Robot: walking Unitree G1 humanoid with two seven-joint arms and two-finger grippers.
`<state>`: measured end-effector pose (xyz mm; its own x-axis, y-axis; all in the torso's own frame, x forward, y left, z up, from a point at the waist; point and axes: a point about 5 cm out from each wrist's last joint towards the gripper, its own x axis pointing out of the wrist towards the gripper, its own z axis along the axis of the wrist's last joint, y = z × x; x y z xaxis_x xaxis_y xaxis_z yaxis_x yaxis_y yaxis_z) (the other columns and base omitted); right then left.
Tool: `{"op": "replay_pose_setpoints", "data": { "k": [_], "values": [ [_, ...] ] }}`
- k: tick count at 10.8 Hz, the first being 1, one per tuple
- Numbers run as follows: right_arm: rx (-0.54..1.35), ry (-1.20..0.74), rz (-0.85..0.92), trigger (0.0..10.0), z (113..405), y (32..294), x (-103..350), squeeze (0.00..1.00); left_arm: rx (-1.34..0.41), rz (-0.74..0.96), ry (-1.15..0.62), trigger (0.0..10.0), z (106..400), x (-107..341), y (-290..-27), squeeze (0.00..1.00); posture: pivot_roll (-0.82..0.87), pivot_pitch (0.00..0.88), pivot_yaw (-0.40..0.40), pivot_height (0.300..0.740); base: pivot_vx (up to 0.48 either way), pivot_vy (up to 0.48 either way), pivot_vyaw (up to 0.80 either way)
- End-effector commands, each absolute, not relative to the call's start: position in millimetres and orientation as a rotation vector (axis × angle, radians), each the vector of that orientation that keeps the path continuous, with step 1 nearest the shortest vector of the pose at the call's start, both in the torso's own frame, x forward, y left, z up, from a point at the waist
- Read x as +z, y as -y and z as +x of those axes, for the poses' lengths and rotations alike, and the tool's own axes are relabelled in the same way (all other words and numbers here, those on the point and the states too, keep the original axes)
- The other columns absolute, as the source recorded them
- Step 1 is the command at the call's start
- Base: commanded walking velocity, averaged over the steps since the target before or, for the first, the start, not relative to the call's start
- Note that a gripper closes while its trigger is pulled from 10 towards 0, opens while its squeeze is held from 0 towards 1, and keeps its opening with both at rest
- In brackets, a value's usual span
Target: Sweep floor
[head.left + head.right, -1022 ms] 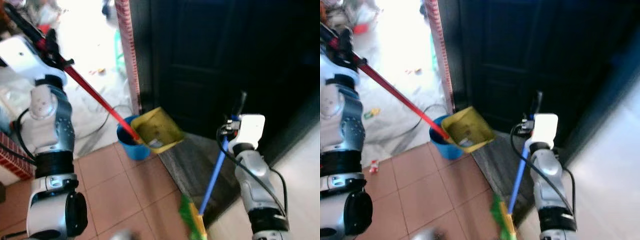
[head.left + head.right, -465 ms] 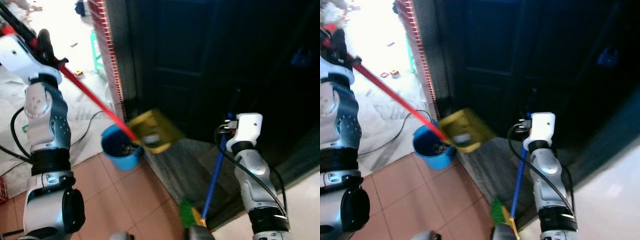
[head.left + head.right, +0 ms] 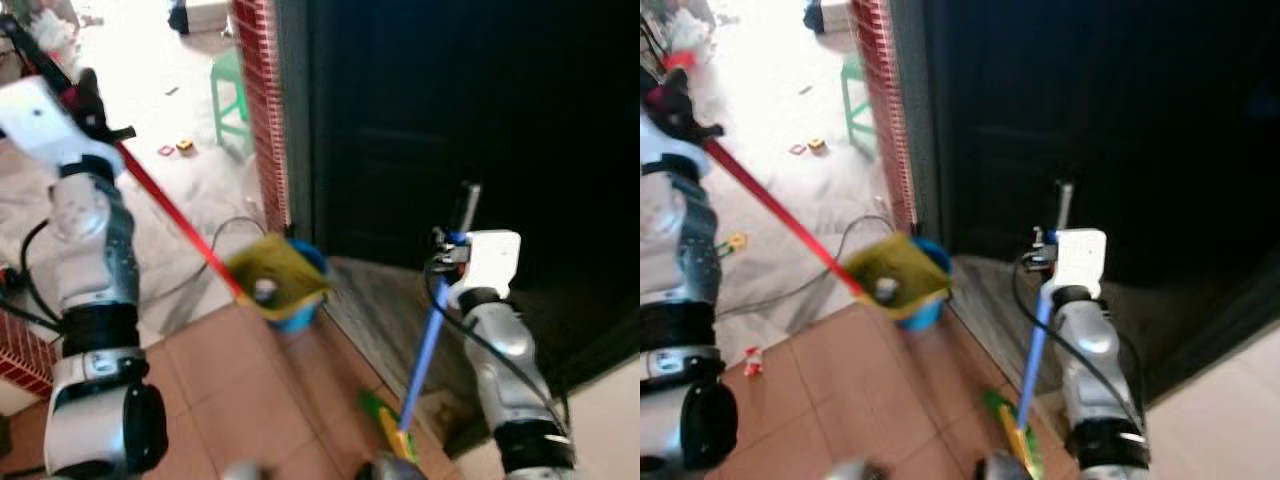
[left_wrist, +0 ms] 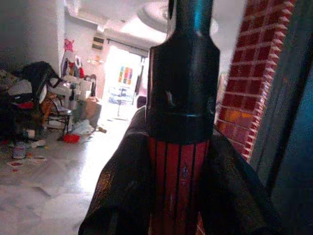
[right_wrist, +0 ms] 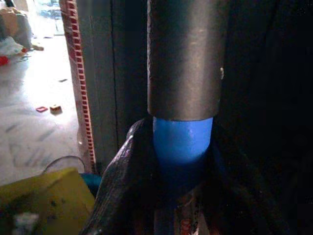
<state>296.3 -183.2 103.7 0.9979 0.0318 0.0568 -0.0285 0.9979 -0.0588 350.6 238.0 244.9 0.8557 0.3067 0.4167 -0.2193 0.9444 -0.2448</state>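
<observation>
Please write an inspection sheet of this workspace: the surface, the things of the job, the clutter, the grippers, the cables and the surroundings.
Surface: terracotta tile floor meeting a grey door mat.
Job's things: yellow dustpan on a red handle, with a small pale scrap in it, held over a blue bucket; broom with blue handle and green head on the floor.
Clutter: small bits on the pale floor beyond.
Grippers: left gripper shut on the red handle; right gripper shut on the blue handle.
Cables: black cable on the pale floor.
Surroundings: brick pillar, dark door, green stool.
</observation>
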Motion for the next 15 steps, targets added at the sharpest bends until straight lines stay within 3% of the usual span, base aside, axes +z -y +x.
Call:
{"op": "replay_pose_setpoints", "data": {
  "k": [1, 7, 15],
  "values": [
    [0.060, 0.098, -0.047, 10.0, 300, 174, 114, 0.00, 0.327, -0.193, 0.562, 10.0, 343, 265, -247, 0.00, -0.11, 0.016, 0.036, 0.740, 0.000, 0.285, 0.00],
    [0.056, 0.095, -0.041, 10.0, 298, 172, 113, 0.00, 0.322, -0.122, 0.586, 10.0, 343, 266, -235, 0.00, -0.11, 0.018, 0.042, 0.740, 0.000, 0.000, 0.00],
    [0.056, 0.096, -0.034, 10.0, 299, 171, 113, 0.00, 0.310, -0.117, 0.603, 10.0, 343, 269, -234, 0.00, -0.11, 0.010, 0.049, 0.740, 0.430, 0.000, -0.08]
  ]
}}
